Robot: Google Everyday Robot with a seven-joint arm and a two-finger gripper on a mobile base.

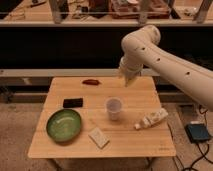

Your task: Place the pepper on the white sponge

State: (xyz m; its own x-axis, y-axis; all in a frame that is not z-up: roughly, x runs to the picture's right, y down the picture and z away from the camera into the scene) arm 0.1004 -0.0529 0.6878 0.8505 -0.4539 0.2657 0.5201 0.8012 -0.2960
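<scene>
The pepper (91, 82), small, slender and dark red, lies on the far edge of the wooden table (70, 146), left of centre. The white sponge (99, 137), a small off-white flat block, lies near the front edge, right of the green bowl. My gripper (128, 80) hangs at the end of the white arm over the table's far right part, to the right of the pepper and well above and behind the sponge. It holds nothing that I can see.
A green bowl (64, 124) sits at the front left. A flat black rectangular object (73, 102) lies behind it. A translucent white cup (114, 108) stands mid-table. A white bottle (151, 119) lies on its side at the right. A dark shelf runs behind the table.
</scene>
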